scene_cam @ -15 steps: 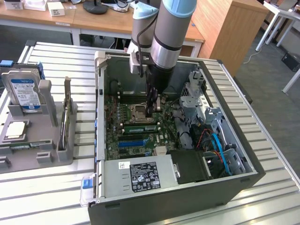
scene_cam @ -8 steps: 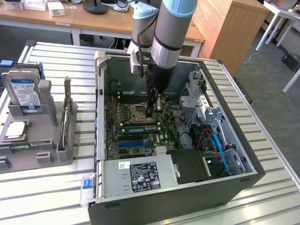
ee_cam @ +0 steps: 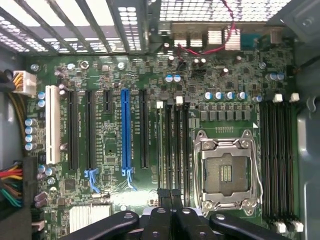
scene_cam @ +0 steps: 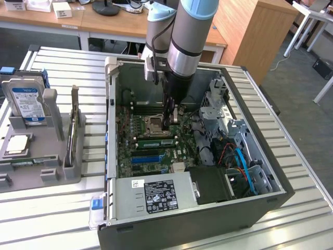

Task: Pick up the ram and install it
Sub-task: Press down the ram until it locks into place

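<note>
Ram (scene_cam: 152, 142): green stick lying along the memory slots just beside the processor socket (scene_cam: 155, 124), on the side nearer the exterior camera, inside the open computer case (scene_cam: 197, 229). Motherboard (ee_cam: 110, 135) is fully exposed. Wrist view looks straight down the memory slots (ee_cam: 172, 145) between the blue slot (ee_cam: 125, 130) and the empty socket. Gripper (scene_cam: 169, 124) is low over the board at the stick's end toward the exterior view's right, fingers fully closed. Can't tell whether they pinch the stick's edge or merely rest on it. My read is that pick-up is done and this is the install step, with the stick at or in its slot but not confirmed seated. White clips at the slot ends are visible, but I can't tell if they're latched. Seating calls for a straight, even push down, stick square in the slot, no side load.
</note>
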